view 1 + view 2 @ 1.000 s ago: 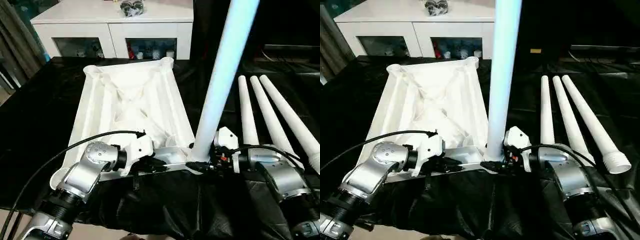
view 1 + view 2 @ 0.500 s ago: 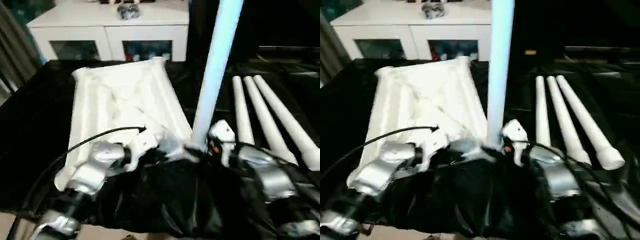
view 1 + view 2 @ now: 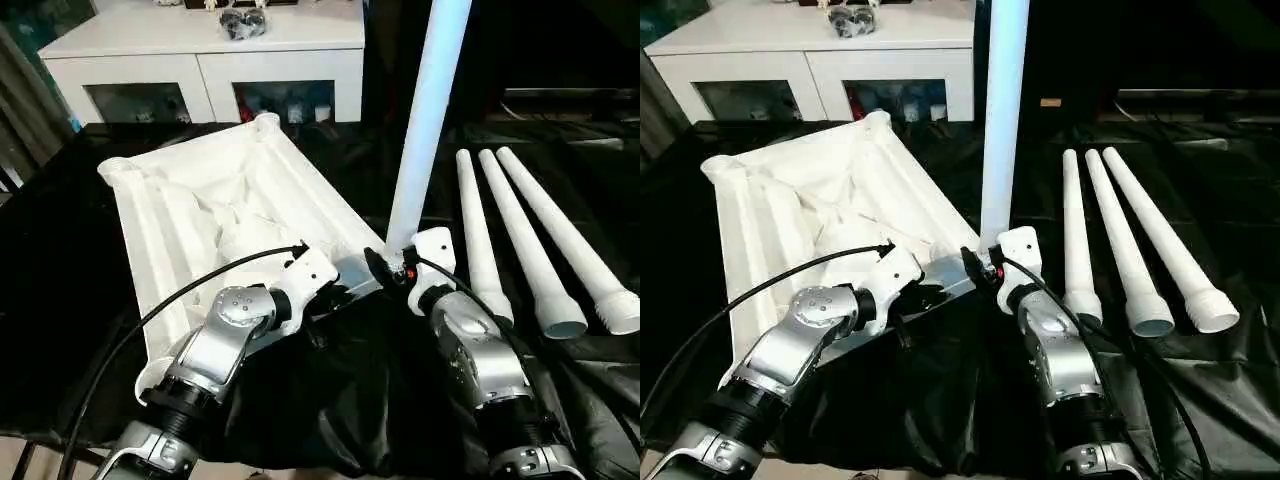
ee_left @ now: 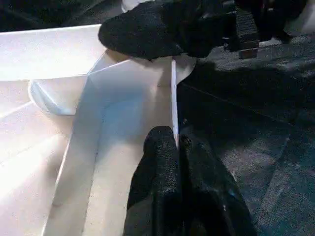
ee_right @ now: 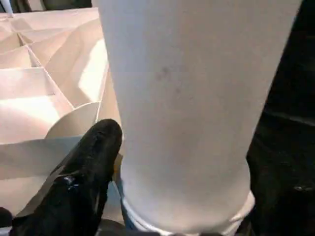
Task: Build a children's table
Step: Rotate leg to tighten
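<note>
The white tabletop (image 3: 190, 210) lies ribbed side up on the black cloth, skewed with its near right corner pushed away from me. One white leg (image 3: 425, 120) stands upright in that corner's socket. My right gripper (image 3: 385, 268) sits at the foot of this leg (image 5: 187, 98), close against it. My left gripper (image 4: 176, 140) is shut on the thin near rim of the tabletop (image 4: 123, 98), just left of that corner. Three more legs (image 3: 520, 235) lie side by side to the right.
A white cabinet (image 3: 200, 50) with glass doors stands behind the table, with a dark object on top. Black cloth (image 3: 340, 390) covers the work surface and bunches up at the near edge between my forearms.
The tabletop has swung, its near right corner going away from me with the upright leg in it. Both arms have reached forward with it. The camera has also shifted.
</note>
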Robot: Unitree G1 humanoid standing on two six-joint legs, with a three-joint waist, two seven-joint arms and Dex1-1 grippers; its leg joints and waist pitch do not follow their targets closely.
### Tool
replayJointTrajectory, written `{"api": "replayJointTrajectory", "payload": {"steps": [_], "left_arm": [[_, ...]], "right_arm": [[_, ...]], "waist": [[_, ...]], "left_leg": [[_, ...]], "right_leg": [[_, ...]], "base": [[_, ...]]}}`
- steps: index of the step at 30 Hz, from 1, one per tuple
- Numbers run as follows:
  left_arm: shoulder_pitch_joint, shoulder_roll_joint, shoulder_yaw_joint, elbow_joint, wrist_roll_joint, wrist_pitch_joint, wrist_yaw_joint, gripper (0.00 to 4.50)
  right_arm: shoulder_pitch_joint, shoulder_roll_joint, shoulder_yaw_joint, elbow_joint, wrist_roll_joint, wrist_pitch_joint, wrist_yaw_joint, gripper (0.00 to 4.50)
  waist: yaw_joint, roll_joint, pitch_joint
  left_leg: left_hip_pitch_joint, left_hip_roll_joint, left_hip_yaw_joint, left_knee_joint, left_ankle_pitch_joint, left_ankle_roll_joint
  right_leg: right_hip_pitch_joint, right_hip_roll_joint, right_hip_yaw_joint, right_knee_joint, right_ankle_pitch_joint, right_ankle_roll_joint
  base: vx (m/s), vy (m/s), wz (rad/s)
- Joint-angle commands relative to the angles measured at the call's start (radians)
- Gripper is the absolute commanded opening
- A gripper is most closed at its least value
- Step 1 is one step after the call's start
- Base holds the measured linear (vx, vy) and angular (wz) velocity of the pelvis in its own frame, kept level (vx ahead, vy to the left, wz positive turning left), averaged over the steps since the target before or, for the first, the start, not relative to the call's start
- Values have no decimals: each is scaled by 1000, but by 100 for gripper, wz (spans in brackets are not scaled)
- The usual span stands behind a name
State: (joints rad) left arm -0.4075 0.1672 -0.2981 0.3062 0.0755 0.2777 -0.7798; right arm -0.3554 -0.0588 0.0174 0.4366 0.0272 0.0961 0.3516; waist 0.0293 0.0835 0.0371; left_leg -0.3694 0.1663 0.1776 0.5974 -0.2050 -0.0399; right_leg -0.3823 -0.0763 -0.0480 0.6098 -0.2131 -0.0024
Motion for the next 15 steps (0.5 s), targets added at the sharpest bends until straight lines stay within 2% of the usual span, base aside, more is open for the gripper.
{"api": "replayJointTrajectory", "payload": {"steps": [1,2,7,10,12,13,14,15], "left_arm": [[-10,-23,-43,-60,-50,-36,-49,0],[-9,-12,-44,-61,-53,-42,-63,0],[-1,41,-43,-68,-66,-68,-134,0],[12,87,-40,-84,-79,-80,-202,0],[14,95,-39,-86,-81,-81,-212,0],[18,128,-35,-84,-88,-90,-250,0],[18,128,-35,-84,-88,-90,-250,0],[19,139,-32,-82,-91,-93,-262,0]], "right_arm": [[-4,8,83,38,-10,22,70,401],[-7,-10,84,37,-8,18,96,412],[-7,-104,100,26,8,-8,252,412],[15,-176,129,-15,36,-26,420,412],[21,-188,135,-24,42,-28,449,412],[49,-246,170,-77,76,-16,584,412],[49,-246,170,-77,76,-16,584,412],[60,-267,183,-98,90,-10,631,412]], "waist": [[0,-7,-48],[0,-9,-50],[6,-11,-55],[9,-10,-53],[10,-9,-51],[10,-12,-50],[14,-13,-51],[17,-10,-49]], "left_leg": [[1,59,-27,-83,-207,39],[2,59,-26,-80,-192,45],[0,58,-24,-70,-130,85],[-1,61,-23,-69,-138,106],[2,63,-23,-71,-151,108],[2,63,-23,-71,-154,107],[4,65,-22,-71,-162,111],[4,65,-22,-70,-162,111]], "right_leg": [[37,-70,42,-78,-122,-227],[38,-70,42,-76,-100,-234],[44,-71,40,-67,-9,-260],[44,-73,40,-67,-19,-268],[41,-71,39,-69,-43,-271],[42,-70,38,-69,-50,-271],[44,-71,39,-69,-60,-268],[41,-70,40,-69,-62,-267]], "base": [[0,0,0],[0,0,0],[0,0,0],[0,0,0],[0,0,0],[0,0,0],[0,0,0],[0,0,0]]}}
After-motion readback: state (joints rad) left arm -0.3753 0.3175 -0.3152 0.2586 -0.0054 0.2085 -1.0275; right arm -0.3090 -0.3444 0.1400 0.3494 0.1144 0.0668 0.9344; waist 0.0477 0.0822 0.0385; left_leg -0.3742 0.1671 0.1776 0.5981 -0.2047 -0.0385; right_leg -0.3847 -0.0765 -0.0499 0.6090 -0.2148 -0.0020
